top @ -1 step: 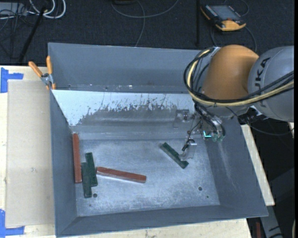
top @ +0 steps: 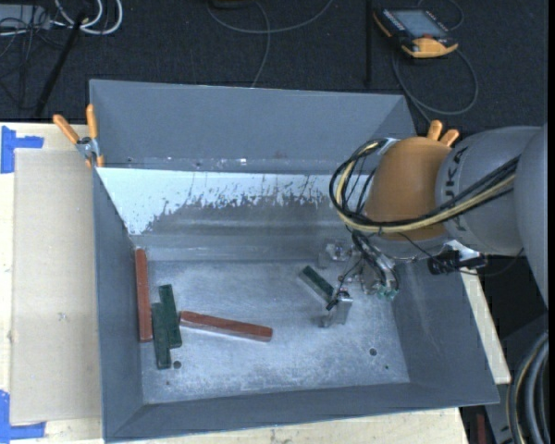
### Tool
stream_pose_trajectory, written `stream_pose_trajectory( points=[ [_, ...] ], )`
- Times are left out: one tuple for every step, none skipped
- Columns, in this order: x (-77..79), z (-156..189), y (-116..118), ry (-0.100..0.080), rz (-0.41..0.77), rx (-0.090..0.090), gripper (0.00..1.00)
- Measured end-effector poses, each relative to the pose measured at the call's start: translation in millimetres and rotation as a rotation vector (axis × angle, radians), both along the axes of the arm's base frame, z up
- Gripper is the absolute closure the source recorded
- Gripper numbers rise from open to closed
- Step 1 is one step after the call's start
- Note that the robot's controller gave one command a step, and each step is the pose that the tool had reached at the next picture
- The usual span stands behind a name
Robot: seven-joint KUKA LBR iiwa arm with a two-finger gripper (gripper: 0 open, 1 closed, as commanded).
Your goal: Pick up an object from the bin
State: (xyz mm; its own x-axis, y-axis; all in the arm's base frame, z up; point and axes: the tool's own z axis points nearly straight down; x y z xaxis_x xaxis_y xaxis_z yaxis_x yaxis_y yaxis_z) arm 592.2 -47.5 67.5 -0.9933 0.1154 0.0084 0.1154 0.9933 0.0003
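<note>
My gripper (top: pixel 335 311) is low over the bin floor, right of the middle, under the arm's orange cover. A short dark green bar (top: pixel 314 281) lies tilted just left of it, touching or nearly touching it; whether it is gripped I cannot tell. Further left on the floor lies a long red-brown stick (top: pixel 225 326), pointing roughly at the gripper.
At the bin's left side a second red-brown stick (top: pixel 141 293) lies along the wall. Beside it a dark green block (top: pixel 166 326) overlaps the end of the long stick. Bare floor stretches between these things and the gripper, and along the front wall.
</note>
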Motion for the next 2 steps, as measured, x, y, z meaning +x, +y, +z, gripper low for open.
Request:
stream_pose_trajectory(
  points=[
    [2.5,4.4,0.2,-0.008,0.003,-0.001,1.0],
    [13.5,139.5,24.2,-0.018,-0.121,-0.001,1.0]
  ],
)
